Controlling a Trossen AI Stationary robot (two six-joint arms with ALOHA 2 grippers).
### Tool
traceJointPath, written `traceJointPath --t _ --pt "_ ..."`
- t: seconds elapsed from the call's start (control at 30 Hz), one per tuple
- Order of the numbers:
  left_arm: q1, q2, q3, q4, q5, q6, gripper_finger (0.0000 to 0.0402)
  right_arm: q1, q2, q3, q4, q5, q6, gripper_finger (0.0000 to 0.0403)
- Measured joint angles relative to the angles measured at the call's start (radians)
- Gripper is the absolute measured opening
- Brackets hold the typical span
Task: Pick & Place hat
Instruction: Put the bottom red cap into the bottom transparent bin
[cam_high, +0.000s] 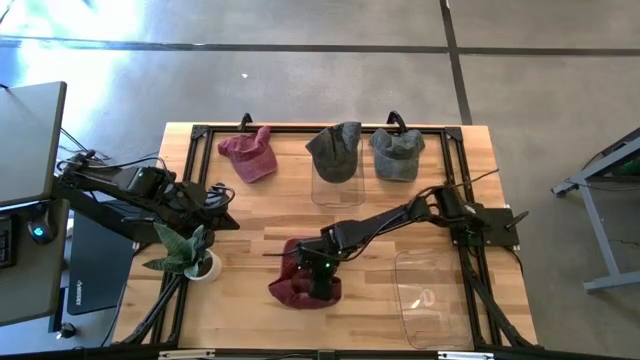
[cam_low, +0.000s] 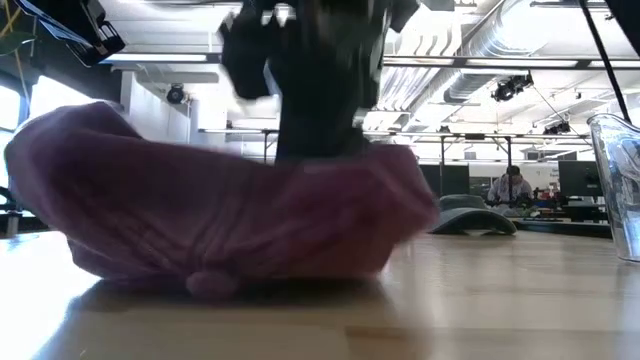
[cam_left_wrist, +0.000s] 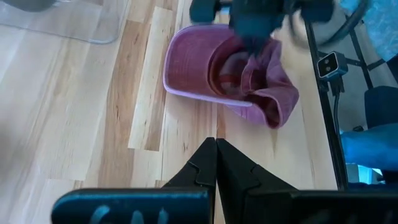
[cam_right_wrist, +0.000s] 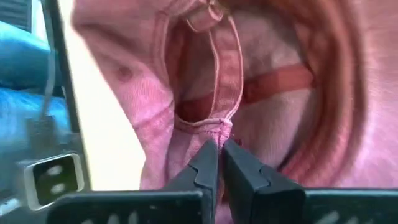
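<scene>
A maroon hat (cam_high: 300, 288) lies on the wooden table near its front edge, its inside turned up in the left wrist view (cam_left_wrist: 230, 71) and filling the low view (cam_low: 220, 215). My right gripper (cam_right_wrist: 221, 144) reaches down into it from the table's right and is shut on its cloth. My left gripper (cam_left_wrist: 216, 142) is shut on nothing and hangs above the table's left side (cam_high: 225, 205), pointing toward the hat. My right gripper pinches a fold of the hat's cloth at the lower end of the back strap (cam_right_wrist: 219, 127) between its two fingertips. The fingers come from above, slanting down from the table's right. The hat rests on the table, slack around them.
Three more hats sit along the far edge: a maroon one (cam_high: 250, 155), a dark grey one (cam_high: 335, 150) on a clear stand, and a grey one (cam_high: 397, 152). A clear container (cam_high: 430, 295) stands at the front right. A potted plant (cam_high: 190, 255) stands at the front left.
</scene>
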Motion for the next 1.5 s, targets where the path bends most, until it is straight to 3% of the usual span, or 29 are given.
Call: traceJointPath --t 0.1,0.23,0.47,0.6,0.7,0.9,1.03,1.17,1.3,1.5 --pt "0.000 0.000 0.000 -0.010 0.000 -0.008 0.0000 0.000 -0.070 0.000 -0.049 0.069 0.059 0.0006" --pt "0.000 0.000 0.000 -0.019 0.001 -0.013 0.0000 0.014 -0.146 0.001 -0.131 0.251 0.189 0.0007" --pt "0.000 0.014 0.000 0.011 0.000 -0.013 0.0000 0.019 -0.076 0.000 -0.274 0.434 0.399 0.0005" --pt "0.000 0.036 0.000 0.011 0.000 -0.013 0.0000 0.007 -0.025 0.000 -0.333 0.454 0.532 0.0005" --pt "0.000 0.054 0.000 0.011 0.001 -0.020 0.0000 -0.004 -0.022 0.000 -0.331 0.462 0.541 0.0024" --pt "0.000 0.078 0.000 0.013 0.004 -0.027 0.0000 -0.047 -0.064 0.000 -0.381 0.419 0.512 0.0112" --pt "0.000 0.085 0.000 0.012 0.008 -0.028 0.0000 -0.080 -0.112 0.000 -0.381 0.330 0.496 0.0172" --pt "0.000 0.086 0.000 0.012 0.009 -0.028 0.0000 -0.083 -0.174 0.000 -0.262 0.249 0.474 0.0194" --pt "0.000 0.085 0.000 0.012 0.010 -0.028 0.0000 -0.046 -0.167 0.000 -0.049 0.151 0.339 0.0157" --pt "0.000 0.085 0.000 0.011 0.010 -0.028 0.0000 -0.011 -0.029 0.000 0.123 0.110 0.296 0.0020"
